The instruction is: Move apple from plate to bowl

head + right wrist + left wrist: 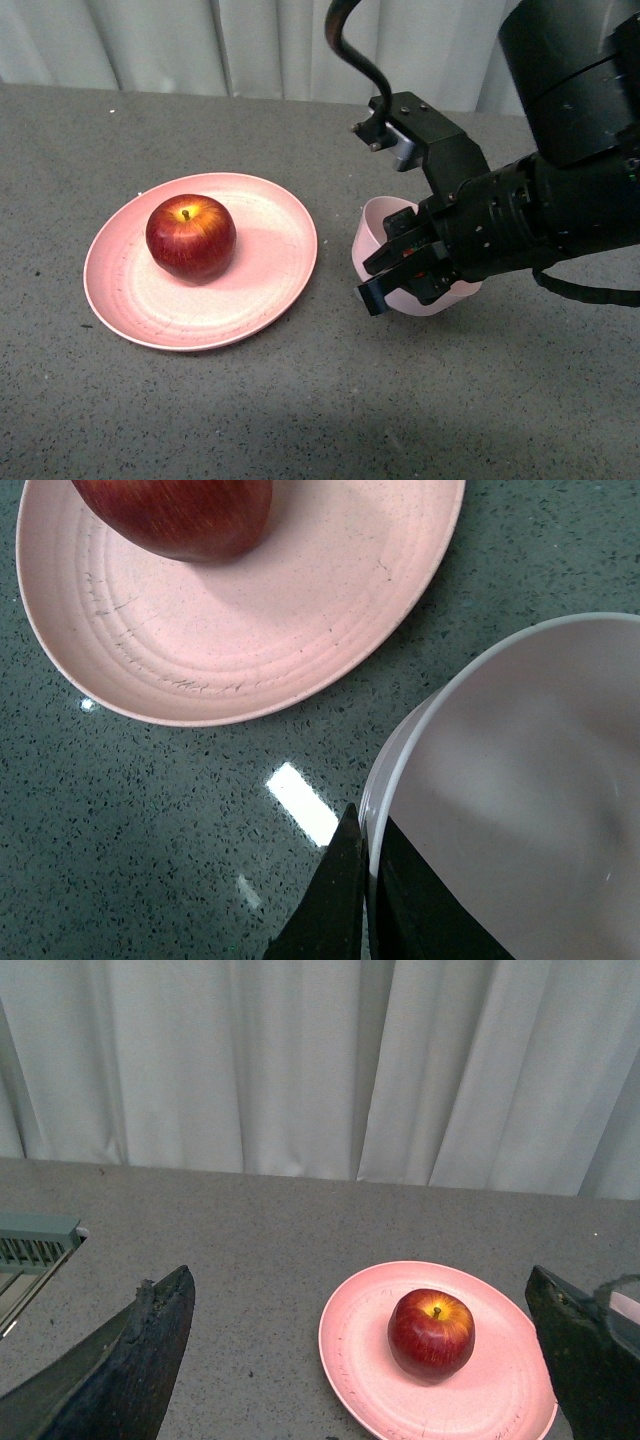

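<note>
Front view | right gripper [376, 281] pinched bowl [378, 228] rim beside plate [270, 290] | apple [190, 237] on plate: judged firm, glossy-slippery; grasp across widest middle.

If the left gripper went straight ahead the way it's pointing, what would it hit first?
Probably the apple on the plate, which lie ahead between the left gripper's open fingers. Depth is unclear, so the plate's near rim might come first.

Red apple [191, 238] on plate [272, 292]; bowl [375, 231] beside
</note>
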Controlling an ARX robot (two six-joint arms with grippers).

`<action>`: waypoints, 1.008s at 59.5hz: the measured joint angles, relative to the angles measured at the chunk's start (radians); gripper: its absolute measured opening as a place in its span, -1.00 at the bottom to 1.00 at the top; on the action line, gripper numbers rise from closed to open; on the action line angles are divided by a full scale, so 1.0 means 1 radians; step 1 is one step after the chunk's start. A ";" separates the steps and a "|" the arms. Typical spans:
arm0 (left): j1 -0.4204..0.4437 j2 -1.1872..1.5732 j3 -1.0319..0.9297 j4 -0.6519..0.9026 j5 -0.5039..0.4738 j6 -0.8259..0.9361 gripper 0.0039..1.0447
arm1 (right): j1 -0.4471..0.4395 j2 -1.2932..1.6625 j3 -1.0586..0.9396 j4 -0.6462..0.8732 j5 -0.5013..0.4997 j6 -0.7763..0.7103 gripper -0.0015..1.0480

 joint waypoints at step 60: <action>0.000 0.000 0.000 0.000 0.000 0.000 0.88 | -0.082 -0.229 -0.200 0.387 0.161 0.177 0.80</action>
